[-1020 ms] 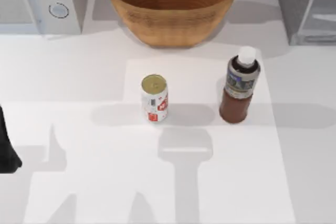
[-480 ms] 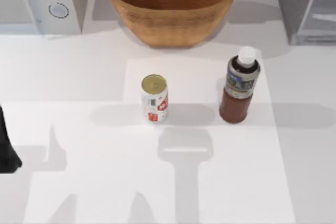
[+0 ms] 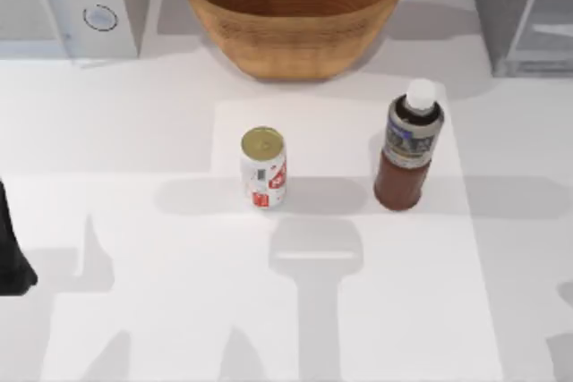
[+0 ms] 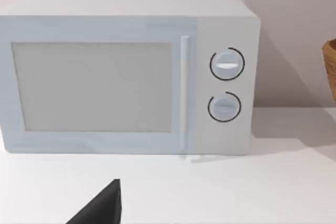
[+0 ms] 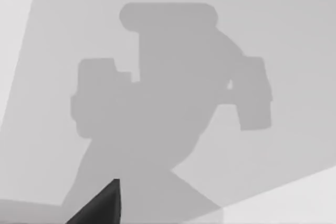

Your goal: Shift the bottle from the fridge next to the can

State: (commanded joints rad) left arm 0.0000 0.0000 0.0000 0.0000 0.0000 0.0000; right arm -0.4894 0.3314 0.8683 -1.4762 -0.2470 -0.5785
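Observation:
The bottle (image 3: 408, 154) stands upright on the table, with dark reddish-brown liquid, a white cap and a grey-blue label. The white can (image 3: 263, 167), with red marks and a gold top, stands to its left with a clear gap between them. The grey fridge (image 3: 524, 8) with its pale glass door sits at the far right corner. My left arm (image 3: 11, 252) rests at the table's left edge, far from both. A dark tip of my left gripper (image 4: 100, 208) points toward the microwave. A dark tip of my right gripper (image 5: 100, 205) hangs over bare table crossed by an arm's shadow.
A white microwave (image 3: 67, 2) with two round knobs fills the far left corner. A wide woven basket (image 3: 294, 8) stands at the back middle, behind the can and bottle. Arm shadows lie across the front of the table.
A faint shadow has crept in at the front right corner of the top view. Bottle, can and left arm have not moved.

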